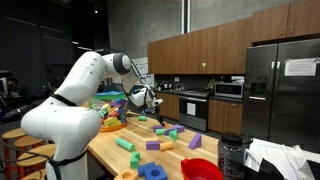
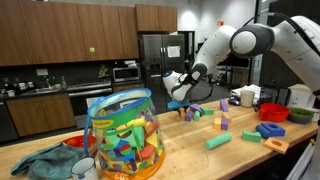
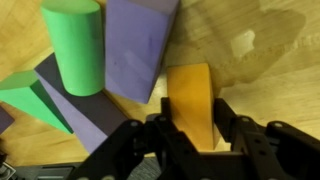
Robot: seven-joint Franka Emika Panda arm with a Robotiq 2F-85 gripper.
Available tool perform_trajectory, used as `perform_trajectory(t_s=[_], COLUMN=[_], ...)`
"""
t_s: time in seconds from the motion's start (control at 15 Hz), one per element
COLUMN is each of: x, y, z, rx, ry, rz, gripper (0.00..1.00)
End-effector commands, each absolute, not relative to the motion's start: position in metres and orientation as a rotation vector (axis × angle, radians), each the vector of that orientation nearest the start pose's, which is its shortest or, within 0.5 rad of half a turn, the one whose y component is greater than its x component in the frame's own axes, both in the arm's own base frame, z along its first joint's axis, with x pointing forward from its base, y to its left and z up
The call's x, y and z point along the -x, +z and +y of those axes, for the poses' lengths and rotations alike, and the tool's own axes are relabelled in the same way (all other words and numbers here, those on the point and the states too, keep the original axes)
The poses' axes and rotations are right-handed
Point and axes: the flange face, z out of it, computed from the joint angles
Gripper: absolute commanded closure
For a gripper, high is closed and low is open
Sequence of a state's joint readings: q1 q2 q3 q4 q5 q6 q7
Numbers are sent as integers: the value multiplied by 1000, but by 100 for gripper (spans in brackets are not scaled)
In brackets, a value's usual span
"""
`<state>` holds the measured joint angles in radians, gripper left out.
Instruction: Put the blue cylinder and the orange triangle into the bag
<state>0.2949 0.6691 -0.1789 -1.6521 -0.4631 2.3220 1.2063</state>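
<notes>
Exterior: looking across wood table, blocks scattered, brown cabinets and fridge behind; spotting bag near gripper | Exterior: showing bag upright up front, gripper well behind | Wrist: pinching orange triangle between part-closed fingers, long axis pointing away from gripper.

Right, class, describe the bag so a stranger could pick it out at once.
Start at the long wooden table in an exterior view. At its near end, beside a crumpled teal cloth, stands the bag. Unlike the loose blocks, it is see-through, green-topped and towers over them.
</notes>
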Motion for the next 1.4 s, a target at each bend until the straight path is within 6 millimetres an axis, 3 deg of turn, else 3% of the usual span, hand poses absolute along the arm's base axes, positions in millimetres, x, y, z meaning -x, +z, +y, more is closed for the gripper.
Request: perform_trajectory(t_s=[0.0,0.47,0.87,1.33], x=[-680,-671,-649,-623], y=[241,284,318,357], z=[89,102,116,154], rx=[3251,3361,3470,3279], ry=[-488,-565,-362,-144], rz=[1205,1115,1047,893], gripper=[80,80,80,80])
